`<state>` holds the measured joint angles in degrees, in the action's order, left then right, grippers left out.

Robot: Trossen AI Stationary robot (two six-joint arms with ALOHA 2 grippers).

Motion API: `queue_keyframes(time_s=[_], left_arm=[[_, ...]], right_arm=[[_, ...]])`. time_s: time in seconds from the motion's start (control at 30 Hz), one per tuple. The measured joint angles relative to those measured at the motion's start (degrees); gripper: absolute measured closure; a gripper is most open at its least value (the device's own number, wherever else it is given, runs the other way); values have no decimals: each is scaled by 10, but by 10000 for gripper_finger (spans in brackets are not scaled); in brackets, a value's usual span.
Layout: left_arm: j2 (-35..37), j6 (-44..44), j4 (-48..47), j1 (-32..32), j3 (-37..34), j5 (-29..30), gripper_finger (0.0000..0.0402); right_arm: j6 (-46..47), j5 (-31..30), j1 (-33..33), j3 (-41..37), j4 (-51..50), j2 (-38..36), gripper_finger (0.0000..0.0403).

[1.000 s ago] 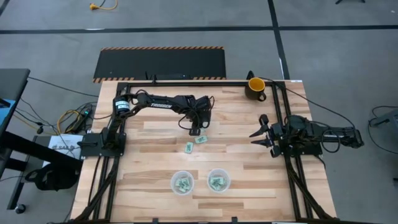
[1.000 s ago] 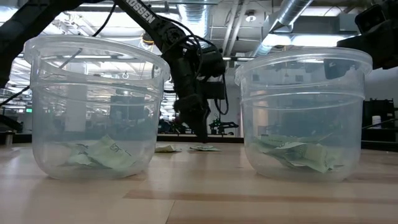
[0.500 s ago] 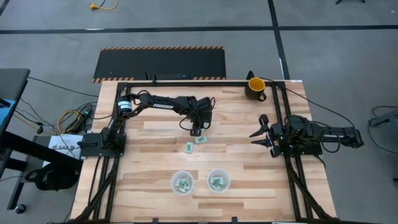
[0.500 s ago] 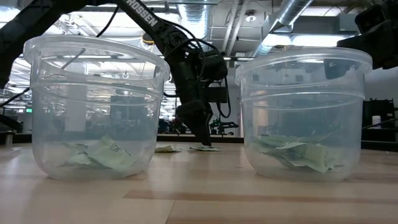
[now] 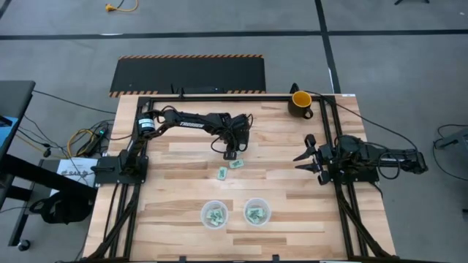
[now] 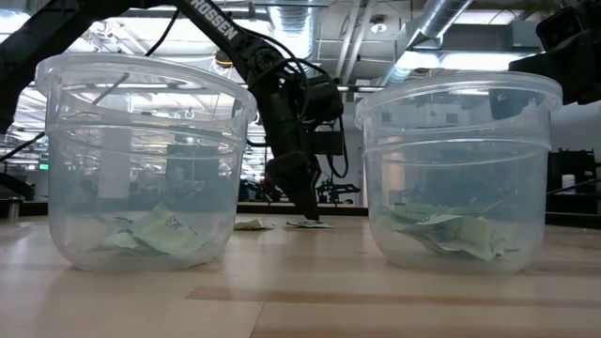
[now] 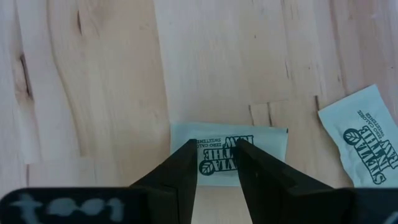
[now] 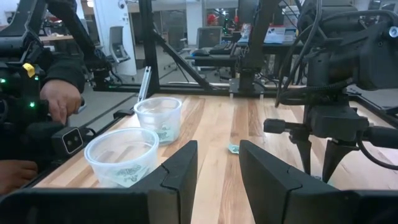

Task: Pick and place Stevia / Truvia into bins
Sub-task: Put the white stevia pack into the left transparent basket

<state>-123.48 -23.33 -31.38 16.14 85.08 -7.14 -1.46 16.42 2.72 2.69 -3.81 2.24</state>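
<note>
From above, the left gripper (image 5: 231, 155) stands over a sweetener packet (image 5: 235, 164) at mid-frame, with another packet (image 5: 221, 173) just below; two cups (image 5: 214, 214) sit lower centre and the right gripper (image 5: 306, 158) waits spread at right. At table level, its tips meet the wood. The wrist view shows narrowly parted fingers (image 7: 180, 174) over the packet's face, nothing gripped; closing squarely on its middle looks wise.

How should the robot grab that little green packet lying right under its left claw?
The packet lies flat on the table, so no side sticks up to pinch. Coming straight down from above suits it best. The left gripper is already there, its jaws slightly apart over the packet's printed middle. Pinching up the middle, along the long side, should work, since the jaws sit inside its ends. The right gripper waits aside.
</note>
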Motion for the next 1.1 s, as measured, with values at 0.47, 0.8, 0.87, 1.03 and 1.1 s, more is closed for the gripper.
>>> queue_keyframes(time_s=[0.47,0.8,0.87,1.03,1.1], left_arm=[[0,0,-2,0,-1,0,329],[0,-2,-1,0,-1,0,393],[0,-2,-1,0,-1,0,395],[0,-2,2,0,-1,0,386],[0,-2,4,0,-1,1,382]], right_arm=[[0,0,0,0,0,0,290],[0,0,0,0,0,0,290],[0,0,0,0,0,0,290],[0,0,0,0,0,0,290],[0,0,0,0,0,0,290]])
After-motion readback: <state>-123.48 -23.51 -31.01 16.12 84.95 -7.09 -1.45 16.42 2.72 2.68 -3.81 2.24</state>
